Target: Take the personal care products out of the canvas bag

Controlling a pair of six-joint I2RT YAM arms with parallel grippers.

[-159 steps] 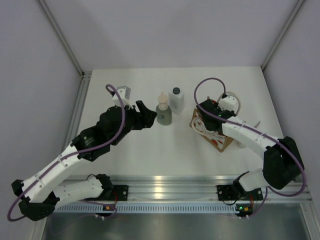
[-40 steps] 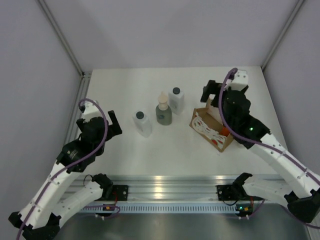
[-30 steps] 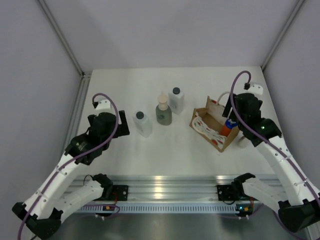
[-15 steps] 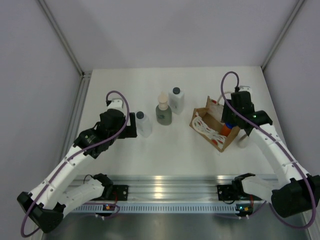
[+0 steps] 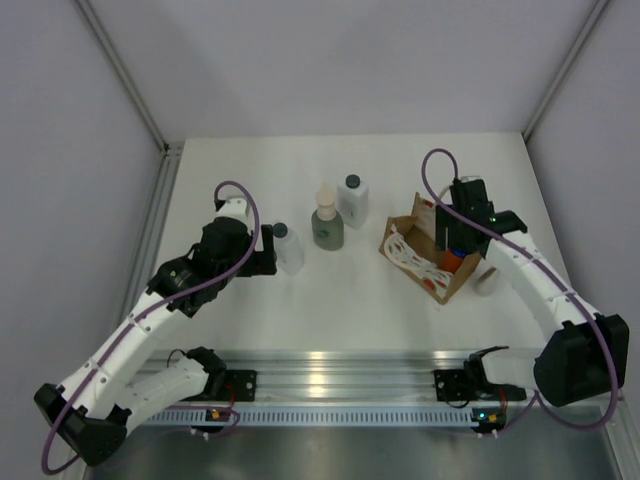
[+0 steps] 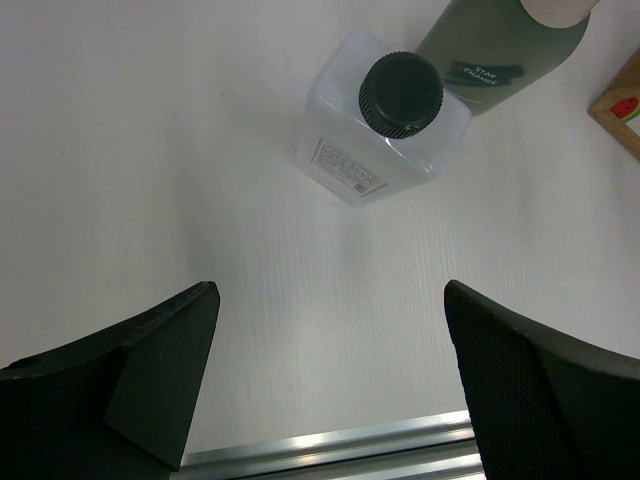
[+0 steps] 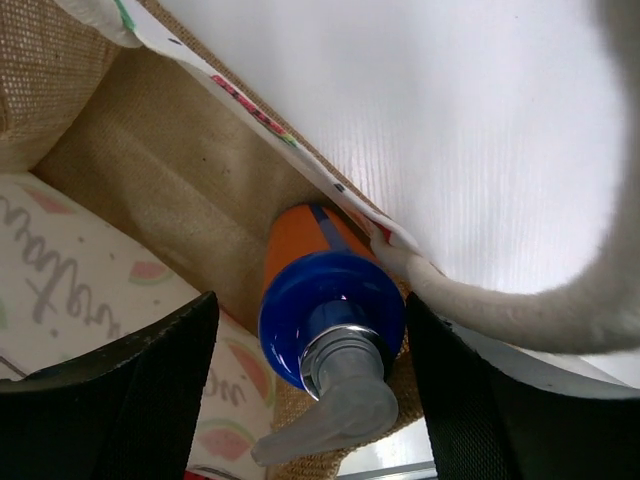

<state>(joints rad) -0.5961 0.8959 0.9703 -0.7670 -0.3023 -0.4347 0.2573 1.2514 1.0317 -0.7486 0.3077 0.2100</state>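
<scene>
Starting at the left, found the left gripper (image 6: 330, 300) spread wide with nothing held, poised over bare table (image 5: 230, 170) just near of a white bottle (image 6: 385, 120). Judged that bottle already out of the bag: upright, dark cap (image 6: 400, 90) on top, touched by neither finger. Just right of it saw the green bottle (image 5: 326, 225), also upright, and a little farther right and back a second white bottle (image 5: 352, 198). Read the three as grouped well apart from the bag, probably to leave the right arm working room.

Further right, found the bag (image 5: 408, 252) standing mouth up, printed side toward the near left. Spotted the orange bottle (image 7: 300, 245) inside at its right end, tucked against the wall beneath a rope handle (image 7: 500, 310). Caught the right gripper (image 7: 310, 300) lowered over the mouth, jaws wide apart on either side of the blue cap (image 7: 335, 290), not closed on it. Took this straddle as the line-up for a grip. Reckoned the handle alongside a likely snag on the lift.
</scene>
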